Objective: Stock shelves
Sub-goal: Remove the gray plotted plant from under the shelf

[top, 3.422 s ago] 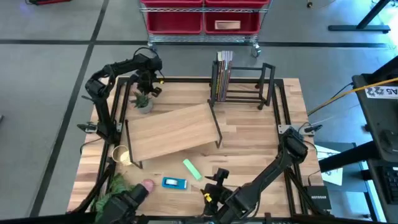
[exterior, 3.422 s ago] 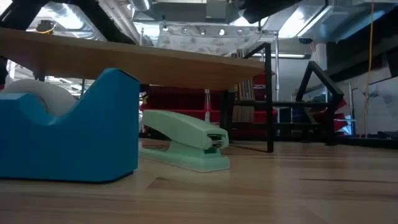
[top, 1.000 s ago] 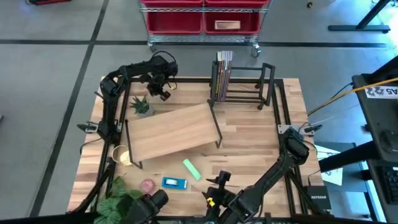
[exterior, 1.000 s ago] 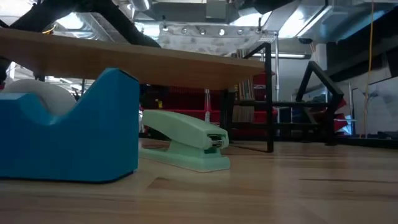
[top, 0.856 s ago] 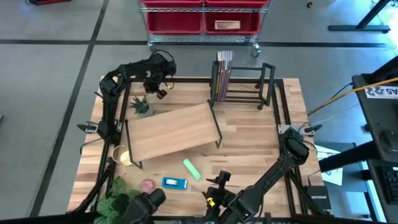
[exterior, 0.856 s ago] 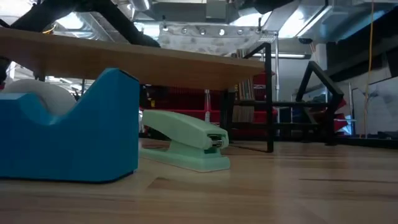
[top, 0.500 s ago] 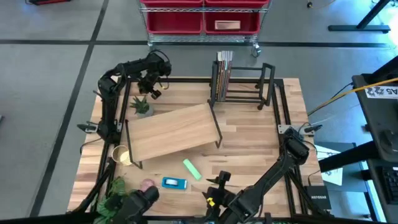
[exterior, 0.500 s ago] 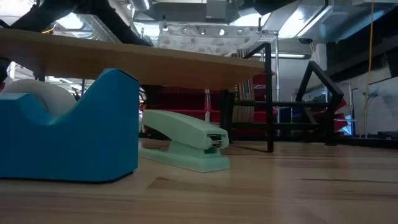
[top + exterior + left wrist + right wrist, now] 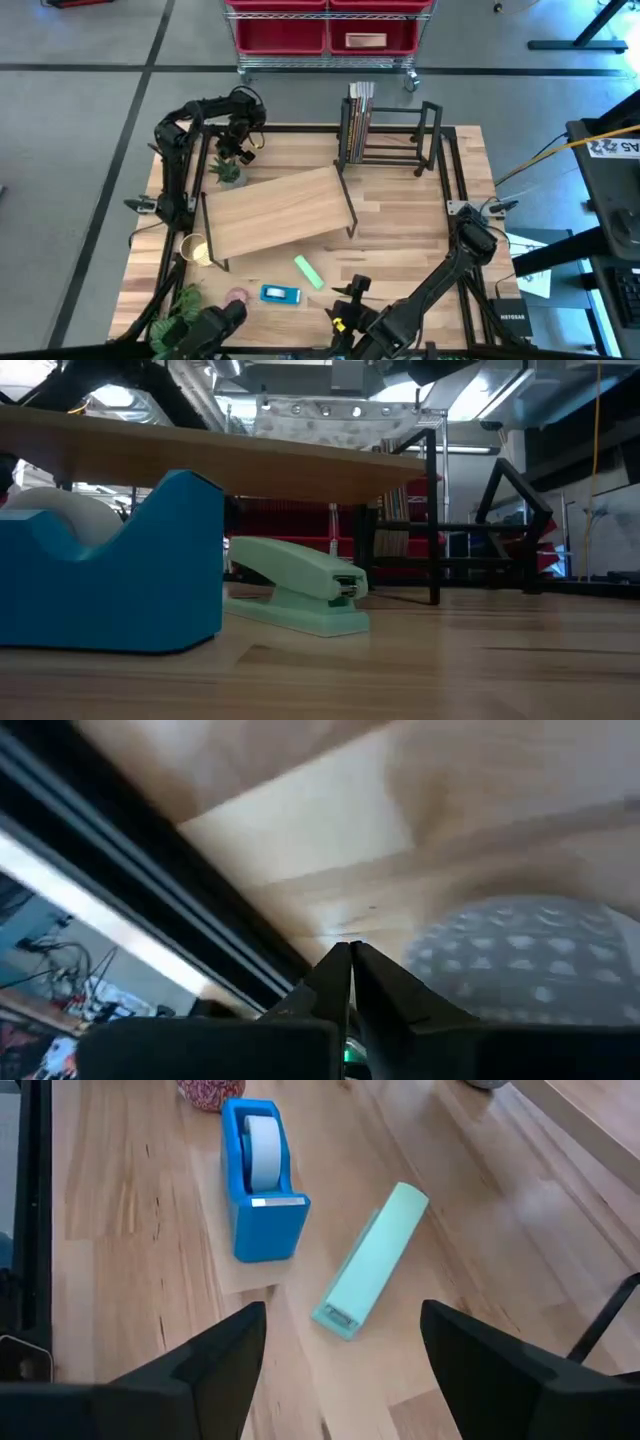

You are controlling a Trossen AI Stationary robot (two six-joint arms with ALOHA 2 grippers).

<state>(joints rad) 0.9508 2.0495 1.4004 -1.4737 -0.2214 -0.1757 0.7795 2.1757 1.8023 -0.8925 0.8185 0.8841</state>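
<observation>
The wood-topped shelf [image 9: 278, 212] lies at the middle of the table [image 9: 410, 215], tilted, its far right corner toward the black book rack [image 9: 388, 135], which stands at about one o'clock from it at the far edge with books [image 9: 358, 105] upright in its left end.

At the far left corner, at roughly eleven o'clock from the shelf, my left gripper [image 9: 243, 145] hangs just above and beside a small potted plant [image 9: 226, 170]. In my left wrist view the fingers [image 9: 340, 982] are pressed together with nothing between them, and a blurred pale spotted pot [image 9: 520, 960] sits close ahead on the wood.

At seven o'clock from the shelf sits a gold-coloured cup [image 9: 193, 247]. Nearer the front edge come a leafy plant [image 9: 178, 308], a pinkish ball [image 9: 237, 296], a blue tape dispenser [image 9: 280, 294] and, just beyond it, a mint-green stapler [image 9: 309, 272].

At five o'clock from the shelf, my right gripper [image 9: 350, 290] waits low over the front of the table. Its fingers [image 9: 230, 1350] are spread wide and hold nothing; the stapler and dispenser lie ahead of them, untouched.

Beyond the table stands a wheeled cart with red bins [image 9: 325, 30].
</observation>
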